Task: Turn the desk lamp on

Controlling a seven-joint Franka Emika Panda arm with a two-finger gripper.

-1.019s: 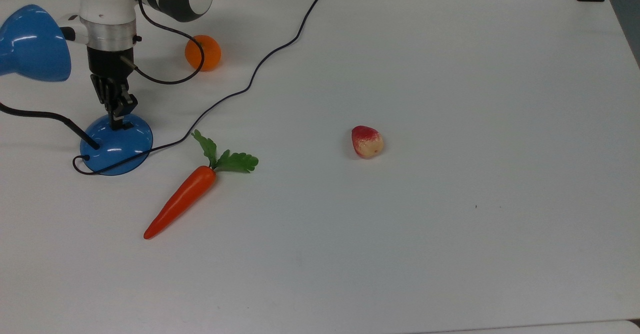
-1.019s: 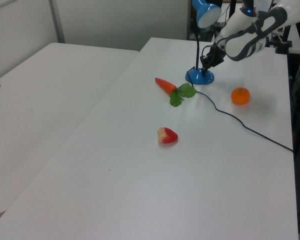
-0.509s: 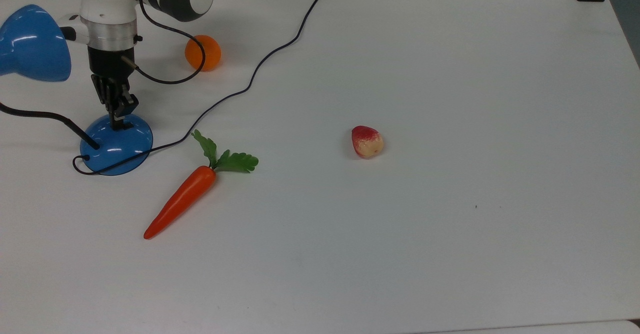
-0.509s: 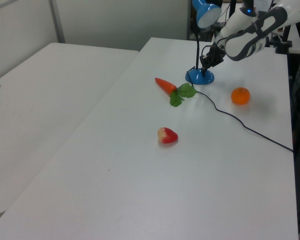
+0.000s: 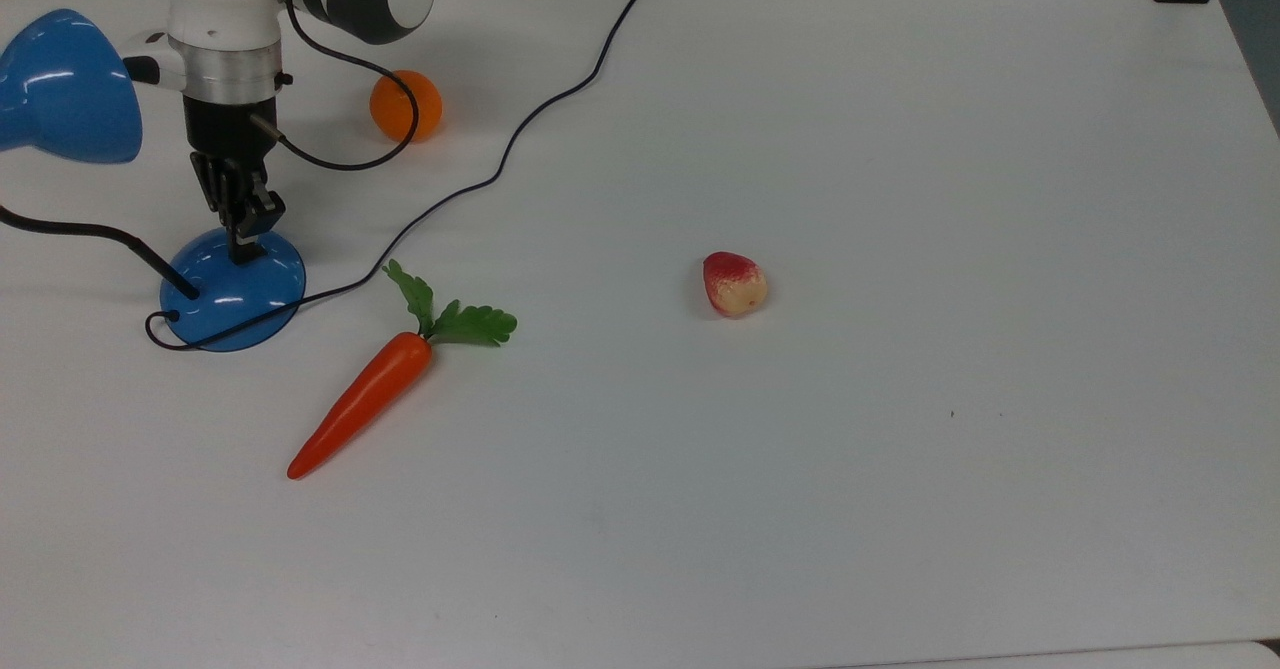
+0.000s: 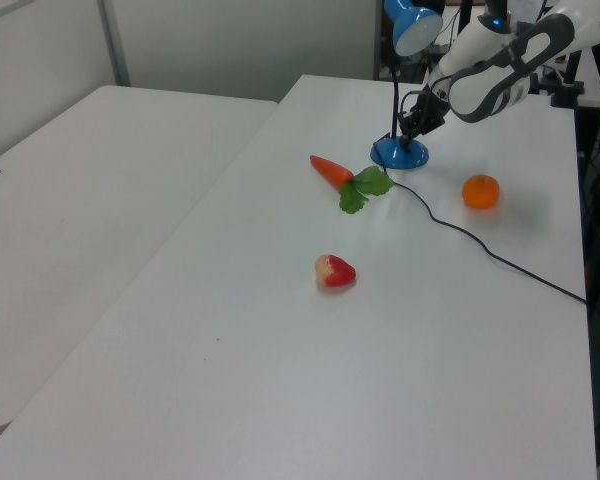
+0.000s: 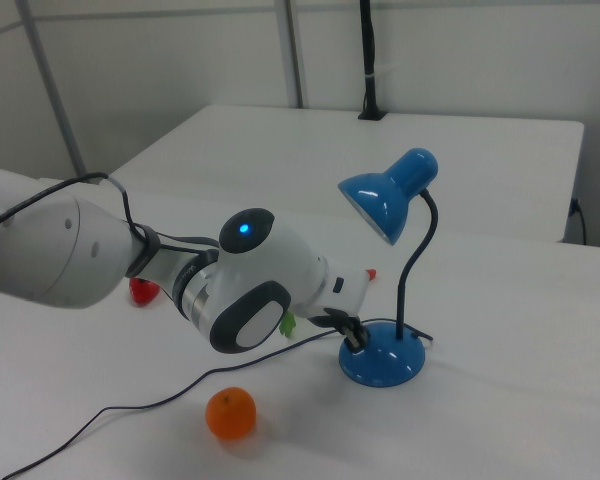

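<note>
1. Over the past second the gripper (image 5: pixel 243 239) has shifted slightly toward the top view's right, its fingertips staying down on the blue base; the desk lamp (image 5: pixel 233 289) itself has not budged, nor has anything else on the table.

2. Top view: the lamp stands at the top view's far left, its domed base ringed by a loop of black cord (image 5: pixel 480 184); the cone shade (image 5: pixel 62 89) hangs out to the top view's left; the fingers look drawn together into one narrow tip, clasping nothing, planted on the far edge of the dome where the switch would sit; a toy carrot (image 5: pixel 372 389) lies just beside the base, an orange (image 5: pixel 406 106) sits to the right of the arm's wrist, a strawberry (image 5: pixel 734 285) lies well apart at mid-table.

3. Left view: the lamp (image 6: pixel 400 152) rises at the far end of the white table (image 6: pixel 310 380); the gripper (image 6: pixel 412 133) comes in from the left view's right, low over the base.

4. Right view: the gripper (image 7: pixel 354 340) touches the base (image 7: pixel 382 362) on the right view's left flank; the thin black neck curves up to the shade, which shows no glow; the lamp looks unlit.

5. Handling, as I judge it: the glossy dome is slick and the lamp is likely light, top-heavy on its bendable neck; no grip is wanted; a straight downward press on the small switch should serve, since a sideways shove could slide or tip the lamp.
</note>
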